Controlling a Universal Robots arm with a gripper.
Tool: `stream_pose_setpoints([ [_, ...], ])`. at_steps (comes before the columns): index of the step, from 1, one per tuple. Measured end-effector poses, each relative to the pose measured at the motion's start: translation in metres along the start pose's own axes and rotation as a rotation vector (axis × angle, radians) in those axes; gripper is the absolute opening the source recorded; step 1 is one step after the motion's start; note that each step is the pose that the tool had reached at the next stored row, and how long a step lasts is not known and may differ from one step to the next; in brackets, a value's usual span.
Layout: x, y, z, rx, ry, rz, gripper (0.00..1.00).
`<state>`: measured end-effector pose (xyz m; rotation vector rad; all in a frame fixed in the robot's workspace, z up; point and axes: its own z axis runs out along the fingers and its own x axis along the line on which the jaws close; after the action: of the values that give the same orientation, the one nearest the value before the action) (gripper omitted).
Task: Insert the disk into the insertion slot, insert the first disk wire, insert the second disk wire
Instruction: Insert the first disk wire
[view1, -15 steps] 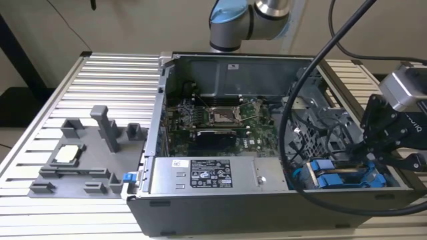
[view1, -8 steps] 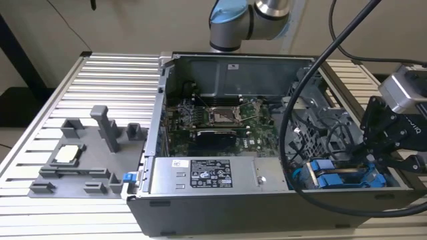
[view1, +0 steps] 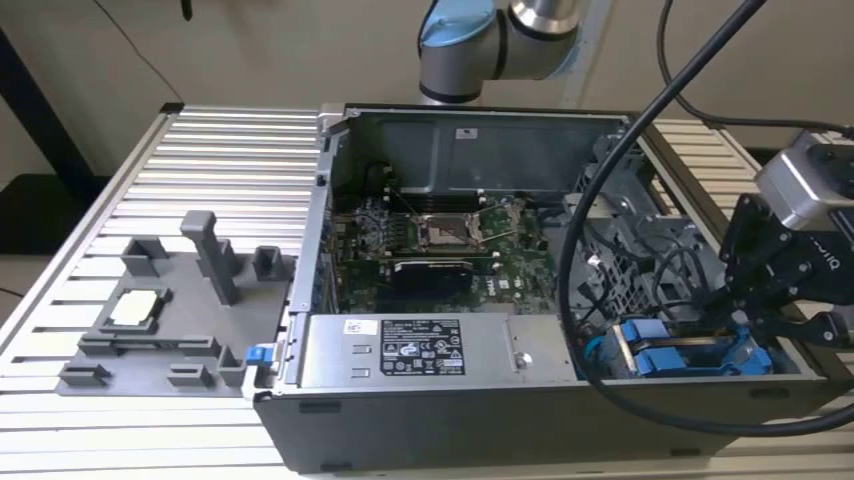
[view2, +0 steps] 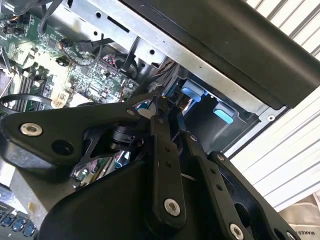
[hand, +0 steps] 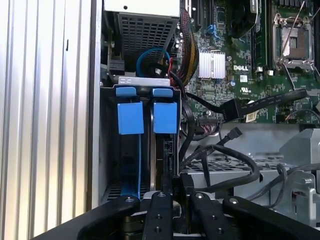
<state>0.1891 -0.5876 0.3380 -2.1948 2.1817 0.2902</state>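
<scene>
A blue-framed drive and an empty blue frame stand side by side in the dark grey drive bay (hand: 106, 150) of the open computer case. The disk (hand: 166, 116) is the one farther from the case wall, and it sits inside the insertion slot. The empty blue frame sits beside it against the wall. My gripper (hand: 175, 181) is at the disk's near end with its fingers pressed together; I cannot tell if anything thin lies between them. In the exterior view my gripper (view1: 750, 312) hangs at the right end of the blue frames (view1: 694, 355). Two black wire plugs (hand: 234, 108) (hand: 235, 133) hang loose nearby.
Black cables (hand: 225, 150) loop over the grey metal cage (hand: 260, 175) beside the bay. The motherboard (view1: 441, 235) and the power supply (view1: 414, 352) are in the case. A grey fixture plate (view1: 160, 310) lies on the slatted table at the exterior view's left.
</scene>
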Motion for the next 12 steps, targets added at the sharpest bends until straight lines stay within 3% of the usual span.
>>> stream_pose_setpoints([
  [12,0.0007,-0.0004,0.004,-0.0003,0.0014,0.0,0.19],
])
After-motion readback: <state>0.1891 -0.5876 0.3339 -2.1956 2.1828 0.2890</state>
